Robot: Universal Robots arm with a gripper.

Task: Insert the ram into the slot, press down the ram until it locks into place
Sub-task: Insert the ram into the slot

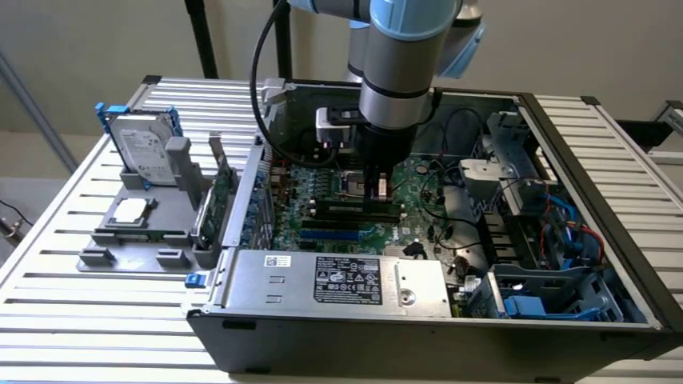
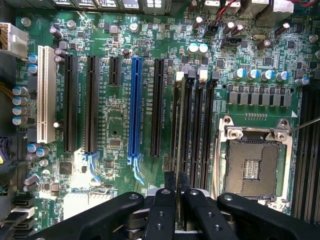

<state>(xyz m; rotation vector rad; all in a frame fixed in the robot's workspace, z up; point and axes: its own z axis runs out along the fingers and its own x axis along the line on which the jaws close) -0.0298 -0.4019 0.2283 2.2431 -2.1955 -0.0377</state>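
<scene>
A slatted table by a beige wall bears an open computer case; a hard drive lies at its nine o'clock, exterior view. The gripper, clamped narrow on the ram, holds it edge-down over the slot.

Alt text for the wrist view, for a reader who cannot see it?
The end effector grips the ram edge-on, over the black slots of a green motherboard. A blue socket lies to one side of them, the silver processor socket to the other.

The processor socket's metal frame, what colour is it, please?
The frame is silver, clearest in the wrist view.
</scene>
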